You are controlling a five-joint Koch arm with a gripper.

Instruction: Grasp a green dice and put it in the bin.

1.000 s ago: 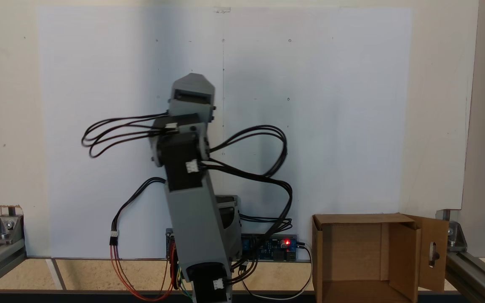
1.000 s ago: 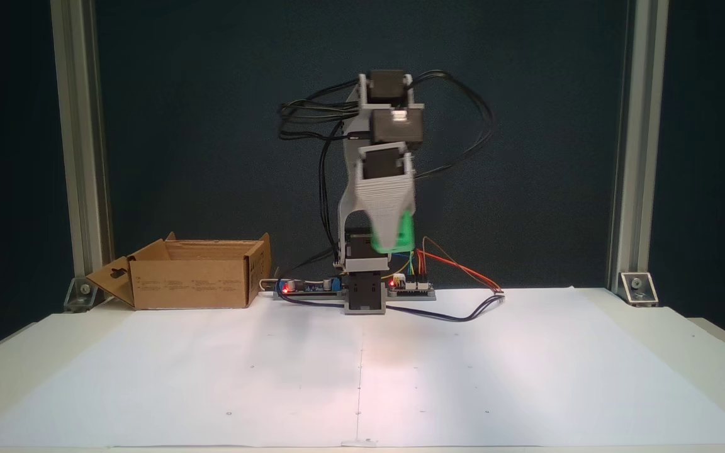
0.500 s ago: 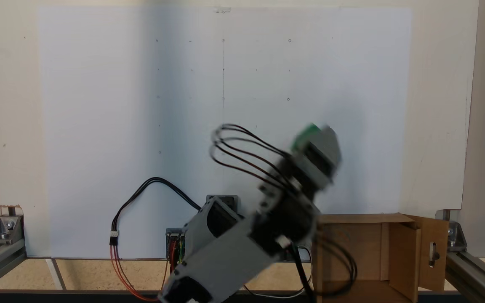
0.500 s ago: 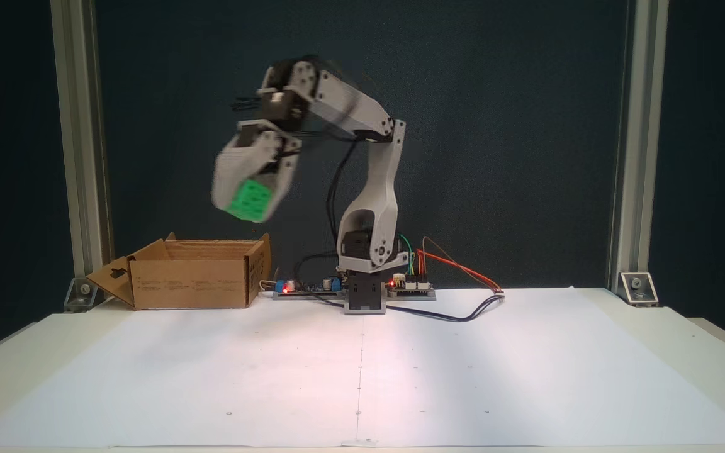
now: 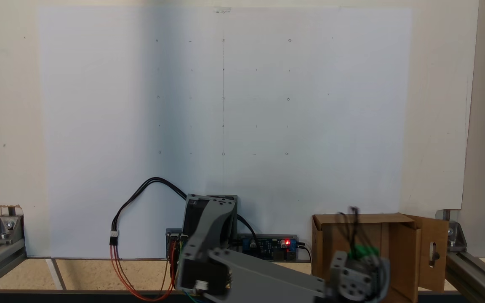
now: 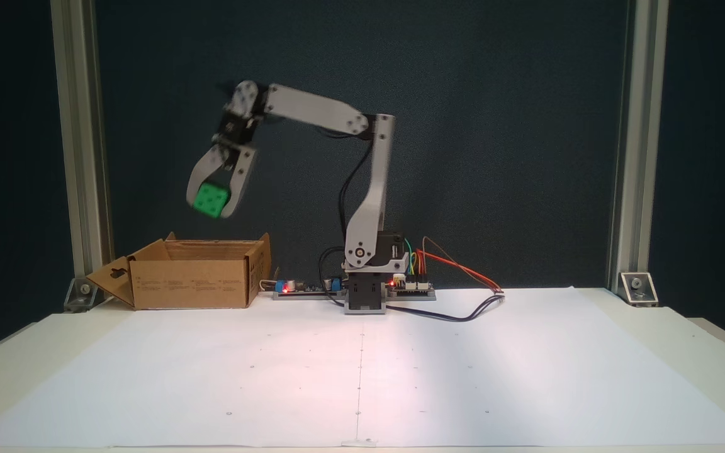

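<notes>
Since the frame half a second back, the arm has swung further toward the cardboard box, and the green dice (image 6: 211, 200) has travelled with it, from short of the box's near corner to a spot in the air above the open top. In the side-on fixed view, nearest the camera lies the white paper sheet (image 6: 362, 371), smooth and flat on the pale counter (image 6: 708, 352), marked with small dots. Behind it stands the grey plastic arm (image 6: 372, 189), its base beside bare circuit boards with red lights and loose coloured wires. The gripper (image 6: 213, 204) hangs downward with its two curved jaws clamped on the dice, a bright green cube with rounded edges and recessed pips. The bin (image 6: 192, 277), a brown corrugated box with open flaps, one with a slot cutout, sits on the counter below it, well apart. In the fixed view from above, the dice (image 5: 363, 251) shows over the bin (image 5: 402, 252), blurred.
</notes>
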